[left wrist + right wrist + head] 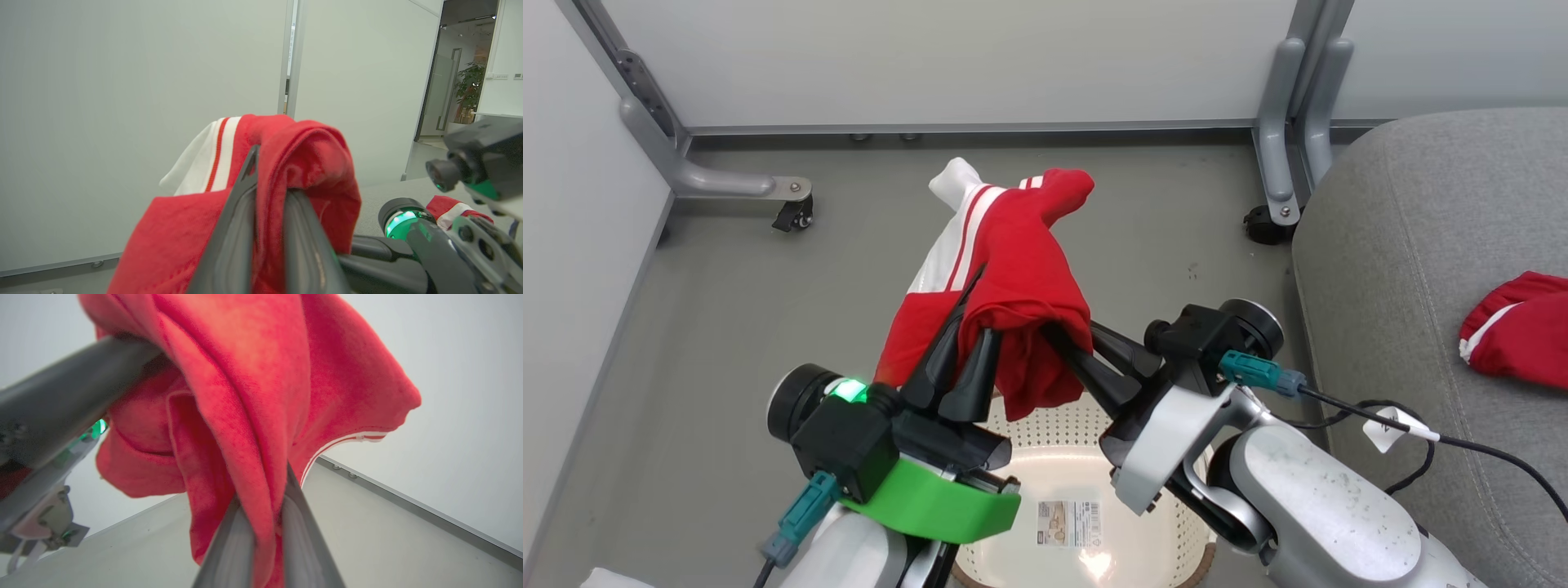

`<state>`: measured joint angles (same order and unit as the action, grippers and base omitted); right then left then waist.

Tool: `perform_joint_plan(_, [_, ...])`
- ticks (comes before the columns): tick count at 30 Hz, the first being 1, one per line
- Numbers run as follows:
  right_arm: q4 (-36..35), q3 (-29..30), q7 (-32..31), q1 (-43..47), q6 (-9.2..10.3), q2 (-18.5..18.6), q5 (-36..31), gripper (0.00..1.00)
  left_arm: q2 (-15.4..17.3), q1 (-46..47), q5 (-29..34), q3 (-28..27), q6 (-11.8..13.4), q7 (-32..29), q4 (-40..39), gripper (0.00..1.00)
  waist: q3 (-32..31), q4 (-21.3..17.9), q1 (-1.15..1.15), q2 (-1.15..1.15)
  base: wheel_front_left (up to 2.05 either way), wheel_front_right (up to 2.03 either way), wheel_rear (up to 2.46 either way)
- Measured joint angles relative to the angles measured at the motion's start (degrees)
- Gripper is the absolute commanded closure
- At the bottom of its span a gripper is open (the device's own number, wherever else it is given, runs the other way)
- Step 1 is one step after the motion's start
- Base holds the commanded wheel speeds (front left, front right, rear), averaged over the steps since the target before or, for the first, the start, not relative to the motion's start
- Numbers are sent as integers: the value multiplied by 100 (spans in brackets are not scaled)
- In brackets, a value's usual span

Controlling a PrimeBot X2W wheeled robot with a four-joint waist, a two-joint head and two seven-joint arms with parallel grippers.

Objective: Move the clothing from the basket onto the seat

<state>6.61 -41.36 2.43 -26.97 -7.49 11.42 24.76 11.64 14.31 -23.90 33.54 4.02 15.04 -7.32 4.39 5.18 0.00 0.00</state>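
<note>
Fingers [241, 228] of the left gripper [974, 327] are clamped together on a fold of a red garment [1021, 261], with cloth squeezed in the narrow slot between them, as the left wrist view shows plainly. The right gripper [1072, 339] comes in from the other side, and in its own wrist view its two fingers [300, 522] are likewise pressed tight on a hanging fold of the garment [253, 375]. Both grippers meet under the same bunch of cloth, tips close together.

The garment drapes over and beyond the fingertips, held up in the air; its white panel and white stripes lie on the far side, away from the robot. A red flap hangs down between the two grippers towards the basket [1054, 425] below. The basket sits directly beneath the arms, its perforated wall and pale floor bare, with a paper label [1068, 523] on the floor.

To the robot's right is the grey seat [1421, 204]. A second garment [1519, 327], red with white trim, lies crumpled on it near the picture's right edge, well apart from the grippers. Grey floor [727, 327] and pale wall panels [947, 57] surround the rest.
</note>
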Motion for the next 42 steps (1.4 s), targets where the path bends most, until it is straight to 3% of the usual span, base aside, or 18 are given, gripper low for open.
perform_joint_plan(17, [157, -10, 171, -40, 0, -8, 242, 100, -59, -46, 131, -82, -56, 0, 57, 100, -40, -100, 0, 0, 0, 0, 0])
perform_joint_plan(18, [163, -3, 187, -40, 0, -7, 247, 100, -64, -47, 133, -88, -56, 1, 60, 68, -43, -103, 0, 0, 0, 0, 0])
perform_joint_plan(19, [167, 4, 214, -44, 0, -5, 260, 100, -80, -48, 133, -105, -55, 1, 60, 22, -43, -108, 0, 0, 0, 0, 0])
perform_joint_plan(20, [176, 16, 221, -47, 0, -5, 288, 100, -97, -49, 135, -113, -48, 1, 62, 0, -43, -110, 0, 0, 0, 0, 0])
perform_joint_plan(29, [376, 270, 375, -162, 0, -51, 378, 100, -73, -105, 258, -82, 22, -44, 70, 0, -42, -154, 0, 0, 0, 0, 0])
perform_joint_plan(42, [753, 503, 504, -189, 0, -58, 424, 100, 431, -613, 397, 277, -7, -548, 145, 0, -21, -228, 0, 0, 0, 0, 0])
